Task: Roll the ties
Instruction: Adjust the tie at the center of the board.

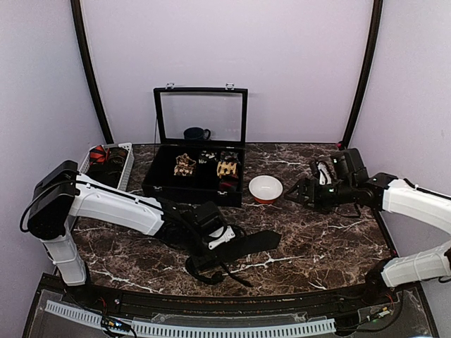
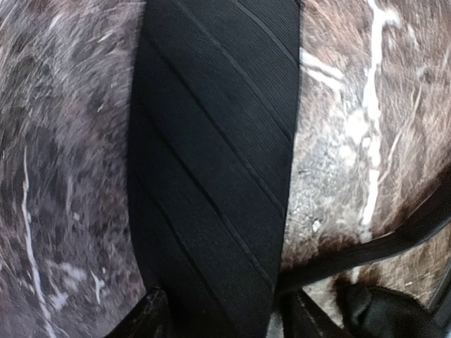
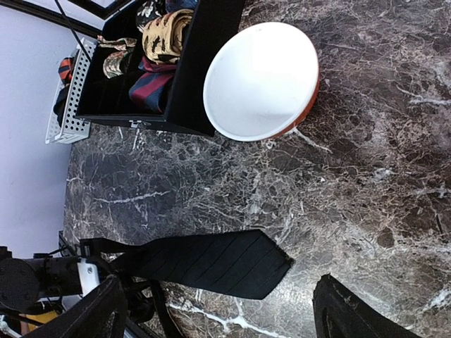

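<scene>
**At 6 o'clock on the table: left arm working the black tie**

Near the 6 o'clock edge of the table (image 1: pixel 331 246), the tie (image 3: pixel 211 262) is lying flat, its wide pointed end aiming toward 3 o'clock. The left gripper (image 2: pixel 224 318) is straddling the narrower part, with a finger on either side of the cloth. The jaws are standing at a middling width and the fabric is running flat between them. Whether the pads are pressing its edges I cannot tell.

The right gripper (image 3: pixel 225 310) is hanging at 3 o'clock, spread wide and carrying nothing, looking down on the pointed end.

For a good roll, I am judging that the left jaws should be closing across the full width, not on one edge, so the first turn is starting square. The right arm could be pinning the wide end, so the strip is staying taut and straight while turns are building.

A thin black strip (image 2: pixel 394 239), tail or cable I cannot tell, is crossing just beside the fingers at 5 o'clock. It is looking likely to snag, so it should be cleared first.

Rolled ties (image 1: pixel 227 167) are sitting in the case (image 1: pixel 194 191) at 12 o'clock, with a bowl (image 1: pixel 266 188) just beside it.
</scene>
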`<state>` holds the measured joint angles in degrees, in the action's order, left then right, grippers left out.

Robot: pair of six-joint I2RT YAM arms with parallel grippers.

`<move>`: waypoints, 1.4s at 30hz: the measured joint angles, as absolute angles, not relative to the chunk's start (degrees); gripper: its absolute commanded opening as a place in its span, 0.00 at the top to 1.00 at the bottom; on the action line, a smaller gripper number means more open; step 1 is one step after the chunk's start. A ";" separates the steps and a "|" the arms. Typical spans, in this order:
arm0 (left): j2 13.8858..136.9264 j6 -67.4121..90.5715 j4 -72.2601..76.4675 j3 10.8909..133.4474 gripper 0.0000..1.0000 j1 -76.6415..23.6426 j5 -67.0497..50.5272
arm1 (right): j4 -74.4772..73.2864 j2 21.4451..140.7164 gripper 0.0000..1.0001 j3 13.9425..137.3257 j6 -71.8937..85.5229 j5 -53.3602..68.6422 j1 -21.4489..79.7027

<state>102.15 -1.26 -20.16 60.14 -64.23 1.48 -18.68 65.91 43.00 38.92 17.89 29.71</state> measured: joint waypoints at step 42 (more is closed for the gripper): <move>101.47 11.60 -17.21 64.77 0.30 -42.98 -29.54 | -21.10 68.38 0.13 44.71 37.87 21.43 27.33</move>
